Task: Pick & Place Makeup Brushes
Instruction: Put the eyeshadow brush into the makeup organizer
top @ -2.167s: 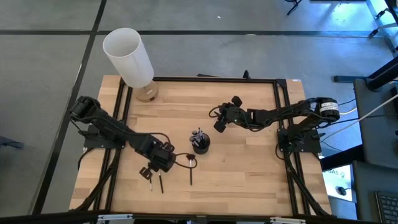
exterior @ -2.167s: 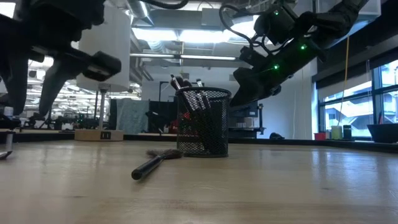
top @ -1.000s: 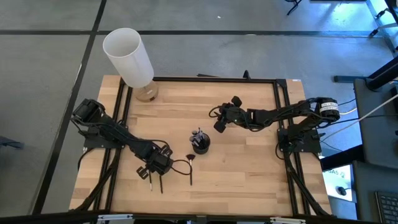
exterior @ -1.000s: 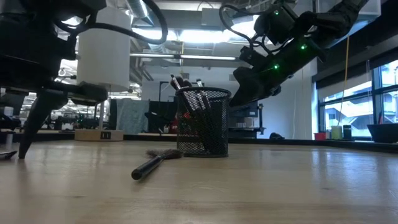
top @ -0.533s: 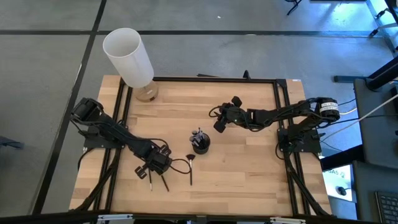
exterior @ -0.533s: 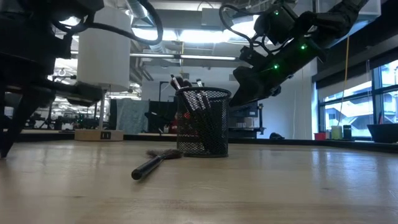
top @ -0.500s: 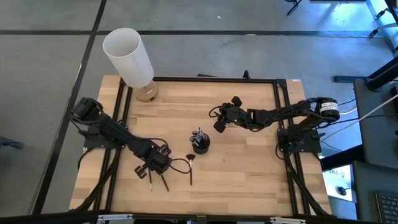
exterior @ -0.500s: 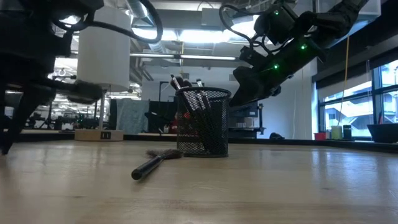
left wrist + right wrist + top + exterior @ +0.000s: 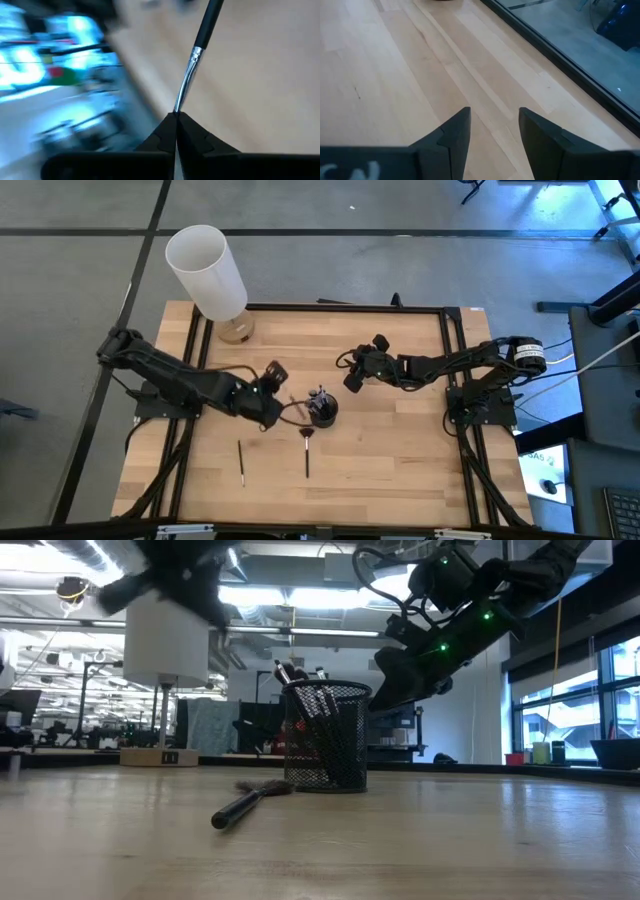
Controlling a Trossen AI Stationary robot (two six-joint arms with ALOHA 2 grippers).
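Though pinched — slim black-handled brush (image 9: 200, 45)

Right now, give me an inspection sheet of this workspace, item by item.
Surface: wooden table, black frame rails.
Job's things: one makeup brush clamped in the left gripper; two brushes lying loose, a thin one and a fan brush; several standing in the mesh cup.
Clutter: white cylinder on a wooden base at the far left corner.
Grippers: left shut on a brush beside the cup; right gripper open, raised beyond the cup.
Cables: looped along both arms.
Surroundings: grey floor, workshop behind.
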